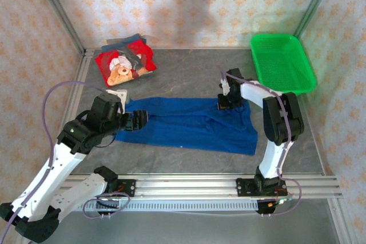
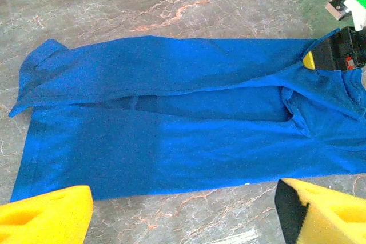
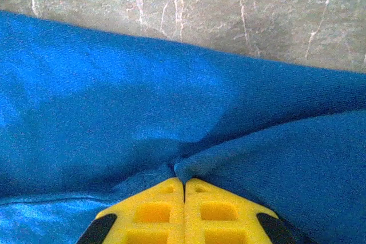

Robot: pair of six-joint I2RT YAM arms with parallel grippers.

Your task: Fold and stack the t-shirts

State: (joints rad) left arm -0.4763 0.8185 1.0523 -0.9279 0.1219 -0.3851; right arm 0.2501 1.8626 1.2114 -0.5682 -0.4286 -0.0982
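Lying across the middle of the grey marbled worktop (image 1: 171, 70), one royal-blue t-shirt (image 1: 189, 124) is spread out sideways. Its far long edge is folded over toward the near one, so a long overlap runs from end to end. The two arms stand at it, one at each end.

The right hand (image 1: 224, 102) is down on the shirt's far right corner. In the right wrist view its two yellow fingers (image 3: 154, 212) are pressed together, with a small pucker of blue cloth pinched at their tips. The fabric around that spot draws into creases.

The left hand (image 1: 137, 120) is at the shirt's left end, high over the cloth. Its two yellow fingers (image 2: 46, 215) stand wide apart with nothing held between them, and in the left wrist view the shirt's edge lies in the gap. They do not touch the fabric.

In the far left corner is one pile. A red teddy-bear t-shirt (image 1: 123, 64) lies on top of darker folded cloth (image 1: 128, 41), but how many pieces lie beneath it cannot be counted. A strip of bare worktop separates the pile from the blue shirt.

One green mesh basket (image 1: 274, 38) sits in the far right corner, beyond the right arm and apart from the shirt.
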